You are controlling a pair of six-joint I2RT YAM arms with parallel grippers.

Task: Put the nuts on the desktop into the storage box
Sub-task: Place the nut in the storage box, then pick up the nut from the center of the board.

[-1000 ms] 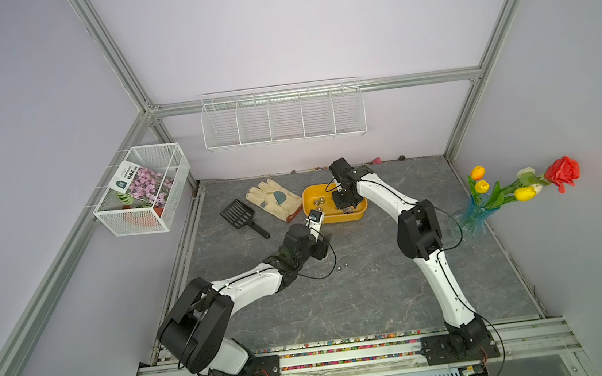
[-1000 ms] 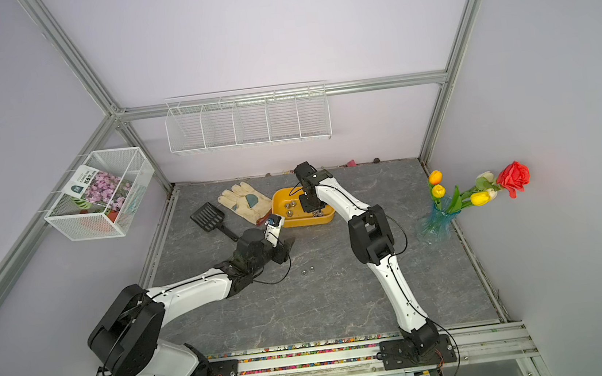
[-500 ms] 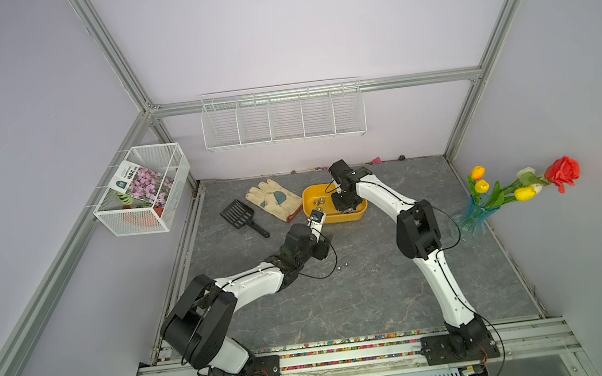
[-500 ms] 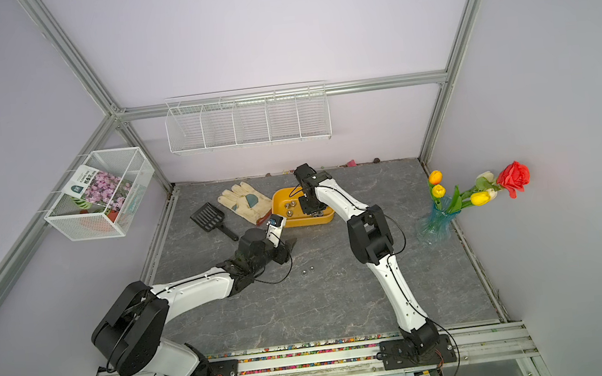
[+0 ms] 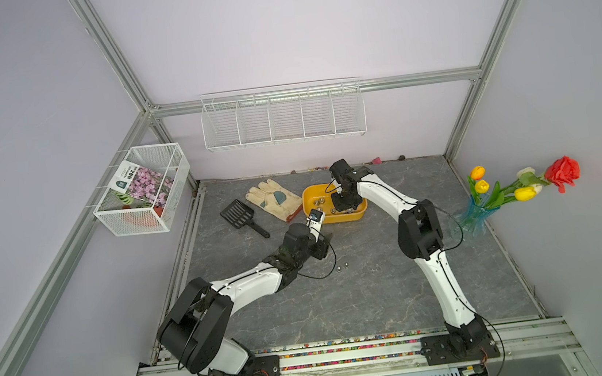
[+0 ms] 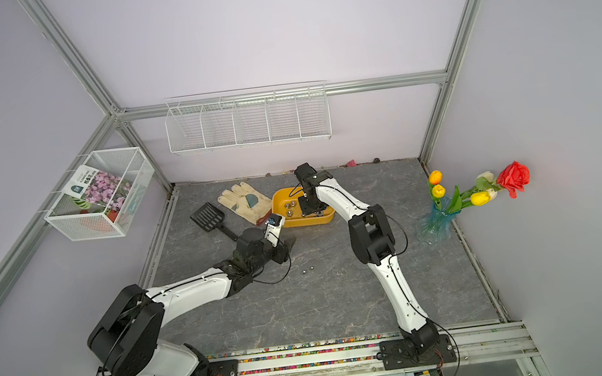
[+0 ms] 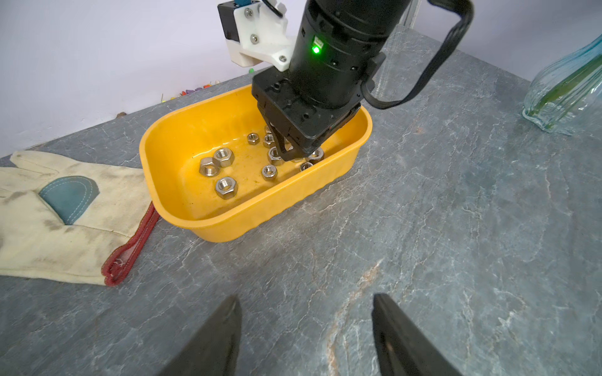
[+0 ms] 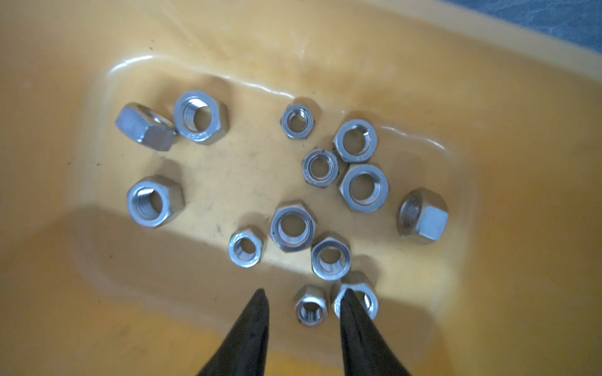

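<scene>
The yellow storage box point(image 5: 308, 196) point(image 6: 277, 203) point(image 7: 153, 182) point(image 8: 97, 325) stands at the back of the desktop point(image 5: 379, 295) and holds several silver nuts point(image 7: 225, 187) point(image 8: 155, 201). My right gripper point(image 5: 343, 207) point(image 6: 309, 211) point(image 7: 286, 153) point(image 8: 303, 291) reaches down into the box. It is open, and a small nut point(image 8: 311, 307) lies loose on the box floor between its tips. Two nuts point(image 5: 343, 266) point(image 6: 307, 270) lie on the desktop, to the right of my left arm's wrist. My left gripper point(image 5: 326, 239) point(image 6: 290, 241) point(image 7: 306, 297) hovers low in front of the box, open and empty.
A cream work glove point(image 5: 274, 199) point(image 7: 65, 211) and a black scoop point(image 5: 237, 214) lie left of the box. A glass vase of flowers point(image 5: 473, 212) stands at the right wall. A wire basket point(image 5: 143, 190) and a wire rack point(image 5: 282, 116) hang on the walls.
My right gripper's jaws have parted inside the storage box, and a nut now lies free between them. Both arms have stayed in place.
</scene>
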